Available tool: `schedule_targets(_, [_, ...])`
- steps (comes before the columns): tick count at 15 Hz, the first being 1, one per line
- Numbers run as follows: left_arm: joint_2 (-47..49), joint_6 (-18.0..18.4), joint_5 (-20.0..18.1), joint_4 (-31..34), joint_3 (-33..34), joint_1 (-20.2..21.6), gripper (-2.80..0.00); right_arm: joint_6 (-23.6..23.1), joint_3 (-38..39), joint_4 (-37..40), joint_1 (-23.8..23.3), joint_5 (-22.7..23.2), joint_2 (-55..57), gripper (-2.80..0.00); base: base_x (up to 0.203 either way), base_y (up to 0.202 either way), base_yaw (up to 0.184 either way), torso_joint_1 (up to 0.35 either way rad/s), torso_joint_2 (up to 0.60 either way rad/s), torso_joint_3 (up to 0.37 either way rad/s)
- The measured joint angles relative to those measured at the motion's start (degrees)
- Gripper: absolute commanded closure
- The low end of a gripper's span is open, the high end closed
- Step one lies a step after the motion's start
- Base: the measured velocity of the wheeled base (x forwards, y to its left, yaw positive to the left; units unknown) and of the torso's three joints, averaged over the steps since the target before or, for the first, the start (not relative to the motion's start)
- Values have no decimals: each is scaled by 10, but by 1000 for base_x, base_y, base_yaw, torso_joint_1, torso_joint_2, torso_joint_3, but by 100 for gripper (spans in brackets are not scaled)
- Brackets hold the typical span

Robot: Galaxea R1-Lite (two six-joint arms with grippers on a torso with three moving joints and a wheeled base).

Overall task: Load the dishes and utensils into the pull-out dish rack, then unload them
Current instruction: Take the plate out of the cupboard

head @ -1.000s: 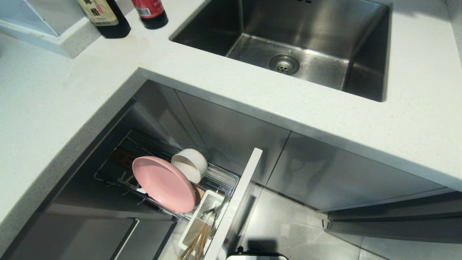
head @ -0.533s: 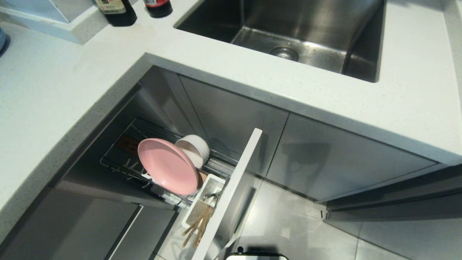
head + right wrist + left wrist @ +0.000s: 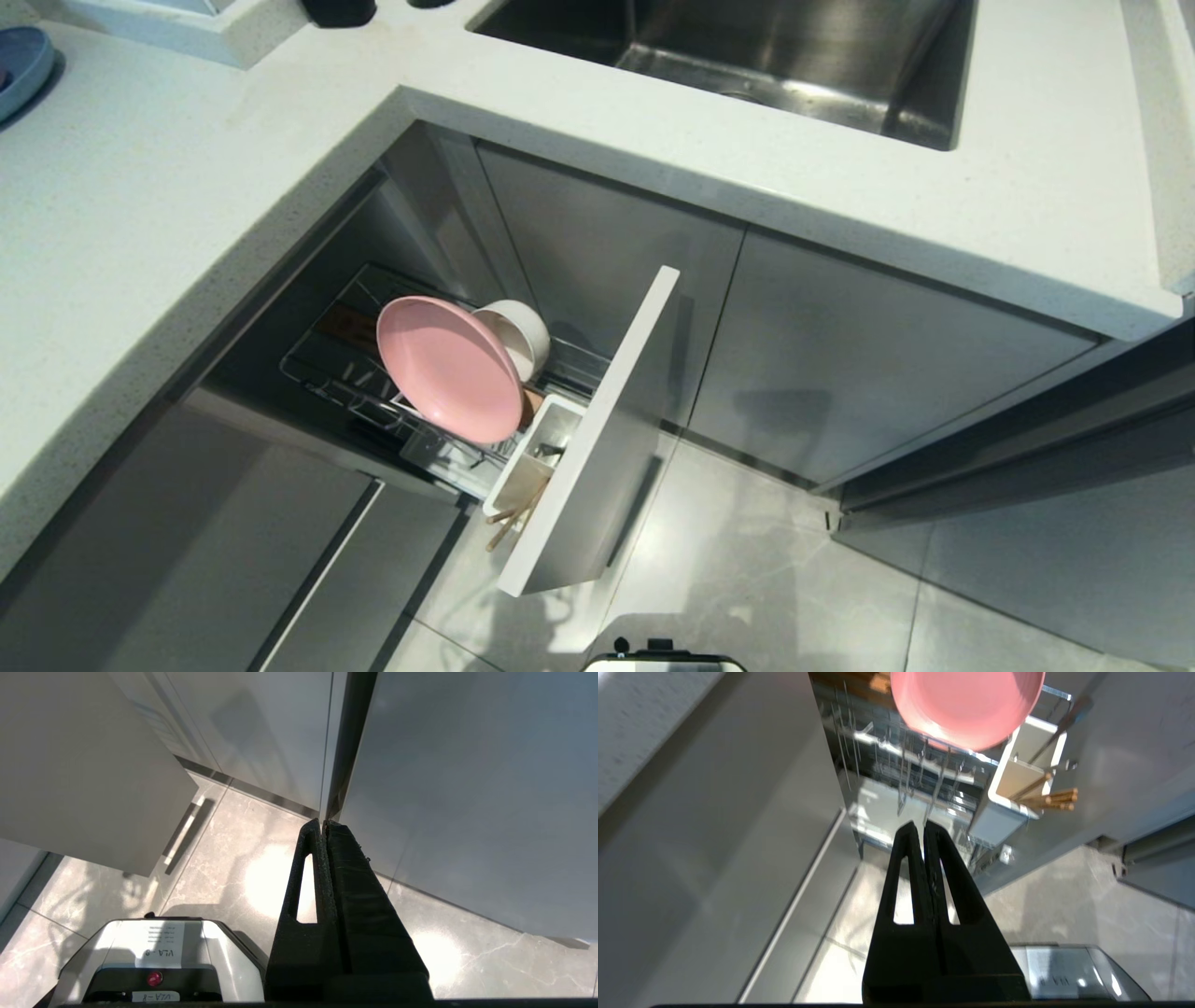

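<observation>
A pull-out dish rack (image 3: pixel 411 411) of chrome wire stands drawn out from under a white table (image 3: pixel 140 233), low near the floor, its pale flat front panel (image 3: pixel 597 439) at the near end. A pink plate (image 3: pixel 450 370) stands on edge in the wires, leaning back, its broad face turned toward the camera and to the left. Just behind it, touching or nearly so, a cream-white bowl (image 3: pixel 515 334) lies on its side with its mouth facing the plate. Between the plate and the front panel sits a white cup (image 3: pixel 523 457) for utensils. A bundle of light-wood chopsticks (image 3: pixel 509 527) rests in it, long axis slanting, free ends poking out over the cup's near edge toward the floor. A slim grey metal spoon (image 3: pixel 1057 730) stands in the same cup, its handle leaning up against the front panel.

A steel sink (image 3: pixel 747 56) is set in the table farther back, and the edge of a blue plate (image 3: pixel 23 61) shows at far left.

Both arms hang low, outside the head view. The left claw (image 3: pixel 920 826) is closed and empty, pointing toward the rack from beside it. The right claw (image 3: pixel 322 823) is also closed and empty, aimed at grey cabinet doors (image 3: pixel 420 788) above the tiled floor (image 3: pixel 224 868).
</observation>
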Motion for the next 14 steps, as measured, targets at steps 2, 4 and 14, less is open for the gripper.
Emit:
schedule_targets(2, [0,1,0,0,0,0,0,0,0,0,0,0,0,0,0,0,0,0,0,0])
schedule_targets(4, [0,-5,1,0,0,0,0,0,0,0,0,0,0,0,0,0,0,0,0,0])
schedule_targets(14, [19,60,23,40,-272,0,0,0,0,0,0,0,0,0,0,0,0,0,0,0])
